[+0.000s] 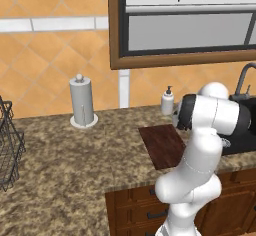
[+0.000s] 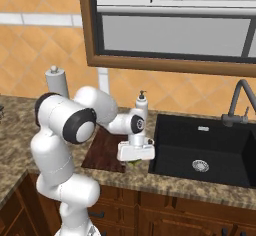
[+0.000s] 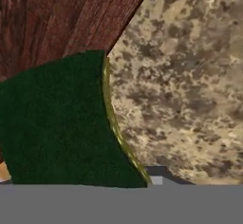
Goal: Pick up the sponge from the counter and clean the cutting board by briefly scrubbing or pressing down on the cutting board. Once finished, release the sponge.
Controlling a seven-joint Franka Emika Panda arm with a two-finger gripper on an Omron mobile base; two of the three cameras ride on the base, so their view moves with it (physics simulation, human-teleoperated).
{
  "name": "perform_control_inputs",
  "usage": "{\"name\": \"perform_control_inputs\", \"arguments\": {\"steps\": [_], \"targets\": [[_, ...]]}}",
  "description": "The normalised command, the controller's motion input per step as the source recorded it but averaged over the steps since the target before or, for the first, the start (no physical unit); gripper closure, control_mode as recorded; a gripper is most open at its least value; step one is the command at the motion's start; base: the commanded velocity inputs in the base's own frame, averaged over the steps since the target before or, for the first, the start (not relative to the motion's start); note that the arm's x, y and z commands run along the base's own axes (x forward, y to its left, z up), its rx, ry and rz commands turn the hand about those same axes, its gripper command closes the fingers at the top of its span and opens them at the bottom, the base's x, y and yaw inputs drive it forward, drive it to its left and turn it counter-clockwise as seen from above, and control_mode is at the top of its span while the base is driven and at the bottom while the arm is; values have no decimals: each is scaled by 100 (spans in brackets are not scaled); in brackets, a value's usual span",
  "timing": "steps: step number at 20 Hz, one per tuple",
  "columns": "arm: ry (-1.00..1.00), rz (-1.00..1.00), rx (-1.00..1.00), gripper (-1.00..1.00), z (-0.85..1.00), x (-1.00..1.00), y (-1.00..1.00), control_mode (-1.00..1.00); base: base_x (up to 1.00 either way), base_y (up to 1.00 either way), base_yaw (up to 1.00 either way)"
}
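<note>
Sponge [image 3: 57, 123] clamped in fingers [image 2: 135, 162] above cutting board [image 3: 57, 19] edge, beside bare counter [image 3: 190, 76].

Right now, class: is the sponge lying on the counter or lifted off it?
Lifted: the sponge hangs under the gripper at the cutting board edge.

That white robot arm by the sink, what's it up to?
The arm is reaching down over the brown stone counter, next to the black sink. Its gripper has a small green sponge in its jaws, right at the edge of a dark wooden cutting board. In the hand view the sponge sits partly over the board and partly over the counter. A soap bottle and a paper towel roll stand by the wall.
</note>
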Motion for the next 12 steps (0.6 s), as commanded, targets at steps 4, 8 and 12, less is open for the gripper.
{"name": "perform_control_inputs", "arguments": {"steps": [4, 8, 12], "targets": [[-24, 1, 7, 100, 66, -12, 28, -100, 0, 0, 0], [-28, 12, 20, 100, 54, 11, 78, -100, 0, 0, 0], [-35, 11, 5, 100, 4, 4, 89, -100, 0, 0, 0]]}}
